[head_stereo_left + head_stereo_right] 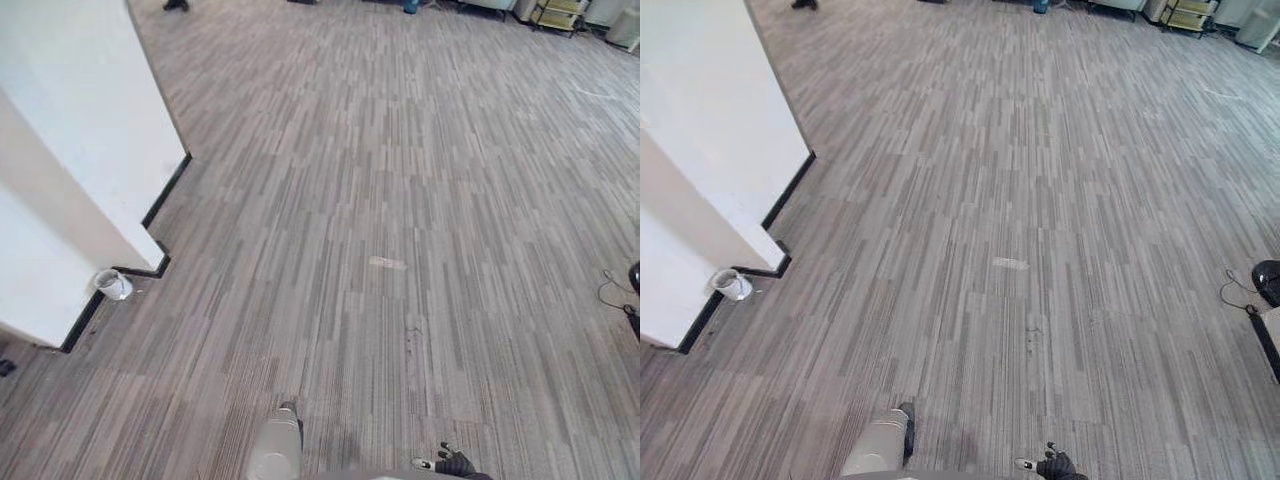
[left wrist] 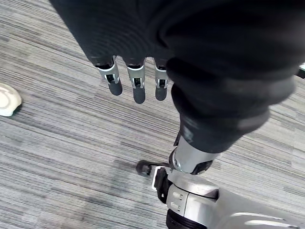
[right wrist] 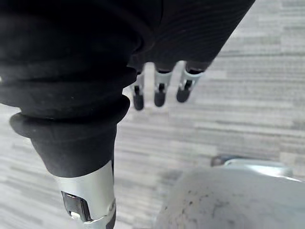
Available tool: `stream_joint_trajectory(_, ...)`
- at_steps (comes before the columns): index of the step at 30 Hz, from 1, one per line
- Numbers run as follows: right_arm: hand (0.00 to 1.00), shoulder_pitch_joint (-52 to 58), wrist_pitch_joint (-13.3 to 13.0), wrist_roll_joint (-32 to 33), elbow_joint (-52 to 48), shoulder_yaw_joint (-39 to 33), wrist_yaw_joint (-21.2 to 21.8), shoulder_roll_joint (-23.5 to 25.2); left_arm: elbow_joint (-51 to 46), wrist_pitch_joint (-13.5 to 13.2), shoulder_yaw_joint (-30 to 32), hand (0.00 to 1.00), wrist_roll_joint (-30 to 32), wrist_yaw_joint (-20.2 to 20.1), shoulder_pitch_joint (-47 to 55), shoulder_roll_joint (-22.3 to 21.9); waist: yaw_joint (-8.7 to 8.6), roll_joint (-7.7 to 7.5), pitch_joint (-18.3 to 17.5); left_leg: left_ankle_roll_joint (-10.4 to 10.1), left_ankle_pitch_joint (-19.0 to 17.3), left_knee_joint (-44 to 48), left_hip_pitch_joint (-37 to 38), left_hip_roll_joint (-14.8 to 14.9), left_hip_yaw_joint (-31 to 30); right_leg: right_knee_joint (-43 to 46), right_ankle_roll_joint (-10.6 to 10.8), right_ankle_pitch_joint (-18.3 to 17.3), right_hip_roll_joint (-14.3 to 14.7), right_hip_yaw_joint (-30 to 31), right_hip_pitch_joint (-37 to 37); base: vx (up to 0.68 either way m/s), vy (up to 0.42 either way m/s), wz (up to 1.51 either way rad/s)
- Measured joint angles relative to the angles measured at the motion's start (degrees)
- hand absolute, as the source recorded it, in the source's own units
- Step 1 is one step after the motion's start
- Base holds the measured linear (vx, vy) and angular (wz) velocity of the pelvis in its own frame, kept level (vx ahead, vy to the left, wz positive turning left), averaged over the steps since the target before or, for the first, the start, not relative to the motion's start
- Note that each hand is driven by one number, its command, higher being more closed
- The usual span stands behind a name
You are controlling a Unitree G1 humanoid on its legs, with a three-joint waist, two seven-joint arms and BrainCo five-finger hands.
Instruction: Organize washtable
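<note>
- The left hand (image 2: 138, 88) hangs over the floor (image 1: 400, 180). Its fingers are straight, side by side and pointing down, and the thumb stands apart from them. Nothing lies between the fingers and the thumb.
- The right hand (image 3: 160, 91) hangs the same way, with fingers straight and relaxed in a row, the thumb off to one side and striped carpet past the fingertips. It holds nothing either.
- From the head camera, dark fingertips of the right hand show at the very bottom edge, right of the middle.
- The ground ahead is grey carpet in long narrow stripes, running far up the view.
- A white wall (image 1: 70, 120) stands on the robot's left. It has a black skirting strip (image 1: 166, 190) along its foot, and a stepped corner juts toward the open floor.
- A small white cup-like thing (image 1: 113, 285) stands upright on the carpet in the notch of that corner, touching or just beside the skirting. What it is cannot be told.
- A short pale mark (image 1: 388, 263) shows on the carpet near the middle of the view, well apart from the wall.
- Far off at the upper right stands a cart (image 1: 560, 12) with shelves, cut off by the edge of the view.
- In the left wrist view, a pale rounded thing (image 2: 7, 100) sits on the carpet at the edge, too cut off to tell what it is.
</note>
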Motion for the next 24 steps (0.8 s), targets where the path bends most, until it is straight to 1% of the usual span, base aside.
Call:
stream_joint_trajectory(1, 0.00, 0.0, 0.0, 0.0, 0.2, -0.2, 0.0, 0.2, 0.0, 0.0, 0.0, 0.00, 0.0, 0.0, 0.0, 0.3, 0.00, -0.35, -0.2, 0.5, -0.8, -0.1, 0.9, -0.4, 0.8, 5.4, 0.5, 0.0, -0.4, 0.5, -2.0, 0.41, 0.155, -0.27)
stream_joint_trajectory(2, 0.00, -0.1, 0.0, 0.2, 0.6, -0.9, 0.0, 0.6, 0.1, 0.0, -0.3, 0.00, 0.0, 0.0, 0.0, 0.9, -0.38, -1.15, 0.0, 1.8, -2.4, -0.5, 3.2, -1.9, 2.4, 16.6, 4.3, 2.4, -1.8, 0.5, -6.6, 0.32, 0.101, -0.07)
stream_joint_trajectory(3, 0.00, -0.1, 0.0, 0.5, 0.9, -1.3, 0.0, 0.8, 0.1, 0.0, -0.7, 0.00, 0.0, 0.0, 0.0, 1.0, -0.79, -1.39, 0.0, 2.4, -3.2, -0.8, 4.7, -2.8, 2.6, 21.4, 6.7, 4.9, -2.9, -0.1, -8.1, 0.42, 0.136, 0.08)
stream_joint_trajectory(4, 0.00, 0.0, -0.1, 0.9, 0.9, -2.6, 0.1, 0.9, 0.1, 0.1, -1.8, 0.00, 0.0, 0.0, 0.3, 1.1, -1.87, -0.48, 0.4, 3.8, -5.1, -1.7, 8.4, -4.0, 2.5, 28.3, 6.7, 12.0, -4.9, -3.0, -9.8, 0.43, 0.164, 0.03)
stream_joint_trajectory(5, 0.00, 0.2, -0.1, 0.9, 1.0, -3.2, 0.2, 0.6, 0.2, 0.2, -3.1, 0.00, -0.3, 0.0, -0.1, 1.2, -1.84, -0.16, 0.6, 4.7, -6.1, -3.3, 12.4, -4.2, 2.8, 33.0, 4.2, 9.3, -5.5, -5.1, -11.3, 0.44, 0.160, -0.02)
stream_joint_trajectory(6, 0.00, 0.2, -0.1, 0.9, 1.0, -3.1, 0.3, 0.6, 0.1, 0.2, -3.8, 0.00, -0.5, 0.1, -0.4, 1.5, -1.64, -0.16, 0.6, 4.9, -6.3, -4.4, 14.2, -4.1, 2.7, 34.0, 3.6, 6.8, -5.3, -6.5, -12.2, 0.50, 0.122, -0.06)
stream_joint_trajectory(7, 0.00, 0.3, -0.3, 0.9, 0.8, -2.9, 0.5, 0.6, 0.2, 0.3, -4.7, 0.00, -0.5, 0.1, -1.6, 2.3, -1.77, 0.00, 0.6, 4.8, -6.3, -7.4, 17.8, -3.3, 2.6, 32.3, 2.6, 2.1, -4.0, -10.4, -14.8, 0.40, 0.058, 0.02)
stream_joint_trajectory(8, 0.00, 0.2, -0.3, 1.0, 0.6, -3.0, 0.7, 0.5, 0.0, 0.1, -4.7, 0.00, -0.5, 0.1, -1.8, 2.3, -1.89, 0.16, 0.6, 4.8, -6.3, -8.4, 19.0, -2.7, 2.6, 30.4, 2.3, 0.9, -2.9, -11.9, -16.0, 0.46, 0.025, 0.06)
stream_joint_trajectory(9, 0.00, 0.3, -0.4, 1.1, 0.0, -3.1, 1.0, 0.4, 0.0, -0.1, -4.7, 0.00, -0.4, 0.0, -2.2, 2.3, -2.55, 0.58, 0.6, 4.6, -6.2, -10.5, 21.4, -1.3, 2.6, 25.8, 1.9, -0.4, -0.7, -14.5, -18.1, 0.30, -0.018, 0.03)
stream_joint_trajectory(10, 0.00, 0.3, -0.5, 1.2, -0.5, -3.3, 1.0, 0.5, 0.0, -0.1, -4.7, 0.00, -0.4, 0.0, -2.4, 2.3, -3.00, 0.81, 0.7, 4.5, -6.1, -11.3, 22.7, -0.7, 2.5, 22.7, 1.8, -0.5, 0.3, -15.2, -18.8, 0.44, -0.041, 0.07)
stream_joint_trajectory(11, 0.00, 0.4, -0.7, 2.1, -0.9, -3.7, 0.9, 0.6, 0.1, 0.0, -4.3, 0.00, -0.4, 0.0, -2.5, 1.8, -4.01, 1.19, 0.7, 4.2, -6.1, -13.5, 24.8, 0.8, 2.6, 13.2, 1.7, 0.0, 2.8, -15.4, -20.0, 0.36, -0.044, 0.11)
stream_joint_trajectory(12, 0.00, 0.5, -0.7, 2.3, -1.1, -3.8, 0.9, 0.7, 0.1, 0.0, -4.2, 0.00, -0.3, 0.0, -2.6, 1.6, -4.45, 1.19, 0.7, 4.0, -6.1, -13.9, 25.5, 1.3, 2.6, 9.2, 1.4, 0.9, 3.2, -15.3, -20.4, 0.47, -0.065, 0.19)
stream_joint_trajectory(13, 0.00, 0.9, -0.7, 2.7, -2.0, -4.9, 0.8, 1.0, 0.1, -0.1, -3.8, 0.00, 0.1, 0.0, -2.9, 0.9, -4.71, 1.39, 0.7, 2.9, -6.7, -14.4, 27.0, 2.2, 2.5, 2.5, 1.0, 4.1, 3.4, -15.0, -21.6, 0.43, -0.105, 0.20)
stream_joint_trajectory(14, 0.00, 1.9, -0.7, 2.8, -3.4, -5.8, 0.8, 1.2, 0.1, 0.0, -3.6, 0.00, 0.3, 0.1, -3.4, 0.7, -4.66, 1.65, 0.8, 1.0, -8.0, -14.0, 27.9, 3.2, 2.5, -3.0, 1.3, 8.4, 3.0, -14.9, -22.7, 0.45, -0.134, 0.19)
stream_joint_trajectory(15, 0.00, 2.4, -0.7, 2.8, -4.1, -6.1, 0.8, 1.5, -0.1, 0.0, -3.3, 0.00, 0.3, 0.1, -3.5, 0.6, -4.60, 1.65, 0.8, 0.0, -8.7, -13.6, 28.3, 3.7, 2.4, -5.9, 1.1, 10.7, 2.8, -14.9, -22.8, 0.36, -0.149, 0.17)
stream_joint_trajectory(16, 0.00, 3.5, -0.6, 2.7, -5.4, -6.1, 0.7, 2.2, -0.4, 0.0, -2.6, 0.00, 0.4, 0.1, -3.5, 0.5, -4.54, 1.25, 0.8, -1.5, -10.4, -12.2, 29.1, 4.2, 2.2, -10.7, 1.1, 15.0, 2.1, -15.0, -22.0, 0.35, -0.201, 0.24)
stream_joint_trajectory(17, 0.00, 4.5, -0.6, 2.8, -6.3, -6.4, 0.5, 3.3, -0.3, 0.0, -1.2, 0.00, 0.7, 0.1, -3.5, 0.6, -4.49, 0.59, 0.9, -3.6, -13.4, -10.1, 30.3, 4.8, 2.4, -11.9, 0.3, 26.2, 0.8, -17.1, -20.9, 0.48, -0.292, 0.18)
stream_joint_trajectory(18, 0.00, 4.0, -0.2, 2.6, -7.1, -6.7, 0.6, 1.6, -0.3, 0.1, 0.2, 0.00, 1.2, 0.1, -4.1, -0.9, -4.44, 3.08, 1.3, -4.4, -14.8, -8.0, 31.0, 7.9, 2.6, -8.2, -0.7, 23.5, 3.4, -18.3, -20.5, 0.39, -0.245, 0.16)
stream_joint_trajectory(19, 0.00, 4.1, -0.1, 2.6, -7.4, -6.8, 0.4, 1.6, -0.4, -0.1, 0.2, 0.00, 1.4, 0.0, -4.3, -1.6, -4.49, 3.41, 1.4, -4.6, -14.6, -7.7, 31.1, 8.4, 2.6, -6.8, -0.9, 21.6, 3.6, -18.5, -20.7, 0.39, -0.249, 0.05)
stream_joint_trajectory(20, 0.00, 4.1, -0.1, 2.4, -7.9, -7.1, 0.4, 1.3, -0.4, -0.5, 0.1, 0.00, 1.4, 0.1, -5.3, -2.3, -4.60, 4.29, 1.9, -5.4, -14.1, -8.2, 31.8, 9.1, 2.7, -3.0, -1.4, 18.8, 3.8, -18.9, -22.0, 0.27, -0.188, 0.04)
stream_joint_trajectory(21, 0.00, 4.1, -0.1, 2.4, -8.1, -7.1, 0.2, 1.1, -0.3, -0.4, 0.1, 0.00, 1.5, 0.1, -6.2, -2.3, -4.50, 4.46, 2.1, -6.2, -13.3, -8.8, 32.2, 9.0, 2.7, 0.6, -1.7, 16.4, 3.5, -18.9, -23.5, 0.31, -0.220, -0.02)
stream_joint_trajectory(22, 0.00, 4.1, -0.1, 2.4, -8.2, -6.9, 0.2, 1.2, -0.4, -0.4, 0.1, 0.00, 1.5, 0.1, -6.2, -2.2, -4.52, 4.37, 2.1, -6.1, -12.6, -9.0, 32.5, 8.8, 2.7, 2.0, -1.7, 15.2, 3.1, -18.9, -23.9, 0.22, -0.172, 0.05)
stream_joint_trajectory(23, 0.00, 4.3, 0.1, 2.4, -8.1, -6.8, 0.1, 1.4, -0.4, -0.4, 0.1, 0.00, 1.4, 0.1, -6.0, -2.1, -4.61, 3.98, 2.0, -6.3, -10.9, -9.1, 32.9, 8.3, 2.6, 4.4, -1.8, 13.0, 2.3, -19.0, -24.2, 0.16, -0.140, 0.07)
stream_joint_trajectory(24, 0.00, 4.3, 0.2, 2.2, -8.0, -6.8, 0.0, 1.4, -0.6, -0.4, 0.1, 0.00, 1.4, 0.2, -6.0, -2.1, -4.62, 3.74, 2.1, -6.2, -9.9, -9.0, 33.3, 7.9, 2.6, 5.3, -1.7, 12.0, 2.0, -19.0, -24.2, 0.19, -0.200, 0.12)
